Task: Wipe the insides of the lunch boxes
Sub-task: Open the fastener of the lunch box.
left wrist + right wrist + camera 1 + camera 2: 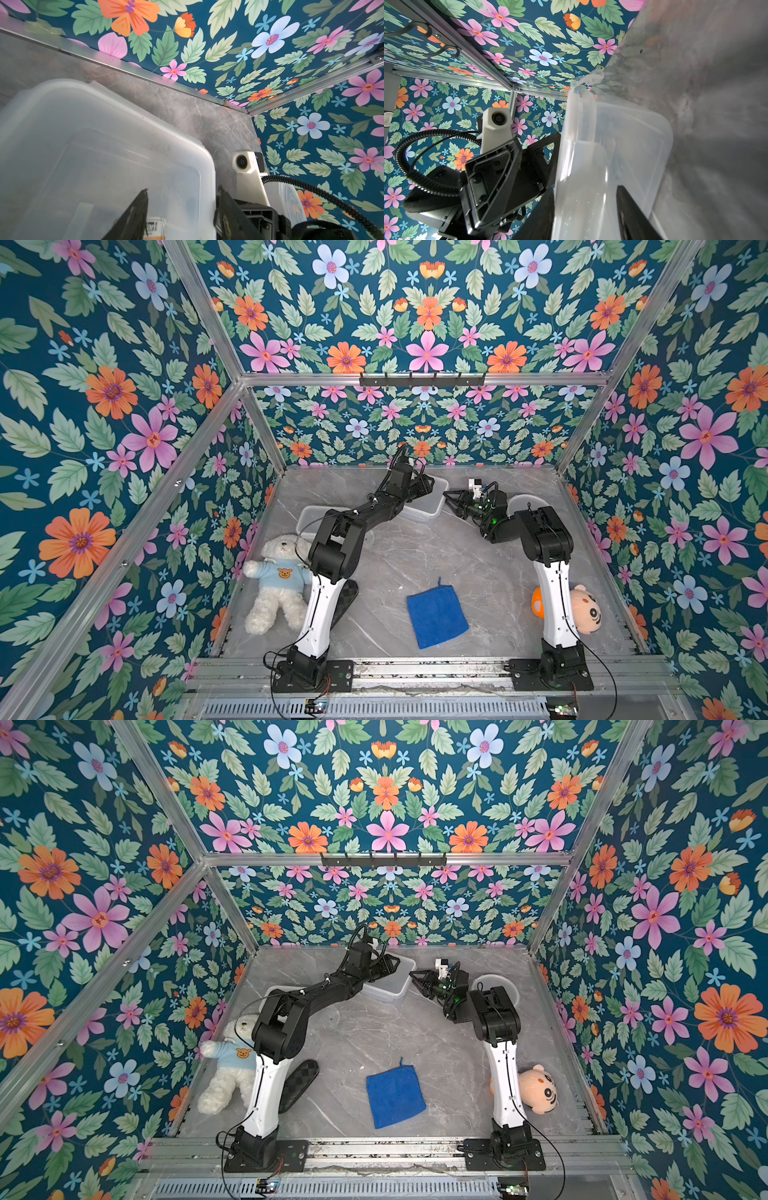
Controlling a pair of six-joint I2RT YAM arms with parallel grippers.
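Plastic oblong box (pixel 428 510): clear and open-topped, it stands at the back of the table about midway across. Both arms meet at it, as both top views show (pixel 390 990).
Left gripper (pixel 428 489): it reaches over the oblong box from the left side. In the left wrist view (pixel 182 197) it stands about half wide. One finger (pixel 135 214) is inside the box and the other is just outside the wall. A gap shows between the inner finger and the wall.
Right gripper (pixel 449 498): its tips are at the box's right end. In the right wrist view (pixel 583 199) the jaws are parted with the box's wall (pixel 579 166) between them, and nothing is lifted.
Square box (pixel 308 516): clear, to the left of the oblong box and largely hidden under the left arm.
Round box (pixel 528 502): clear, near the back right corner and partly hidden behind the right arm.
Blue cloth (pixel 436 618): it lies flat at the front middle, well apart from all three boxes and from both grippers.
Table (pixel 415 556): grey with a marble look.
Teddy bear (pixel 276 585): white with a pale blue top, lying at the left edge beside the left arm.
Plush head (pixel 586 610): peach, at the right edge and partly behind the right arm.
Dark oblong thing (pixel 299 1083): it lies just beside the left arm, and I cannot tell what it is.
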